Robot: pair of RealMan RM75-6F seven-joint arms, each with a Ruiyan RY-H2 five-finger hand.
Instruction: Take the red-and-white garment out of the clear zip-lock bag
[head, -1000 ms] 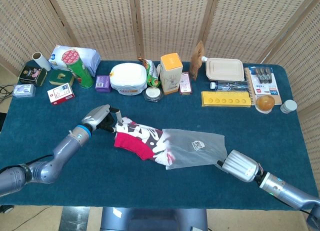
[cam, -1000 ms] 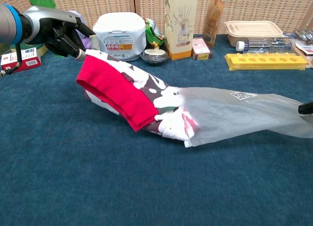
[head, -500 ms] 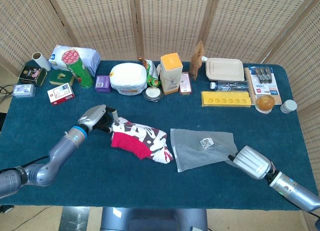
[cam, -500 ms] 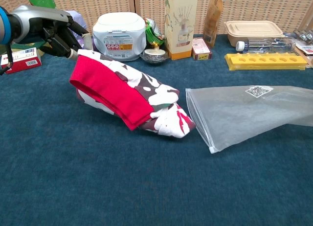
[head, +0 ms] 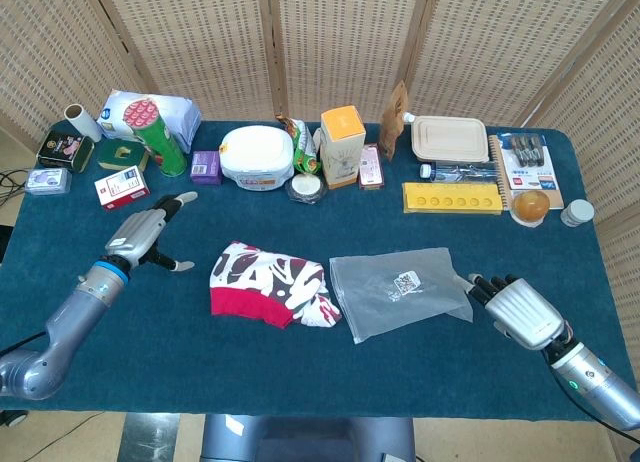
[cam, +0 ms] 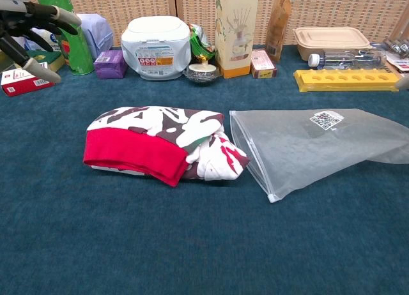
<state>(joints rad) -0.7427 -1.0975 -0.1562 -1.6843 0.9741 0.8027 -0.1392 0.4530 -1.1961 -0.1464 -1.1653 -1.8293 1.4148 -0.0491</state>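
Observation:
The red-and-white garment [head: 268, 284] [cam: 160, 143] lies folded on the blue tablecloth, wholly outside the clear zip-lock bag [head: 400, 292] [cam: 316, 143]. The bag lies flat just to its right, its mouth toward the garment and a small gap between them. My left hand [head: 145, 235] [cam: 32, 34] hovers left of the garment, fingers spread, holding nothing. My right hand [head: 520, 309] hovers at the bag's right end with fingers apart, not gripping it; the chest view does not show this hand.
Along the back edge stand a green can [head: 158, 137], a white tub [head: 257, 157], a yellow-topped carton [head: 342, 145], a takeaway box [head: 450, 138] and a yellow tray [head: 452, 198]. Small boxes [head: 122, 188] sit at the back left near my left hand.
The garment came fully out of the bag. My left hand let it go and drew back left; it dropped flat. My right hand released the bag and opened.

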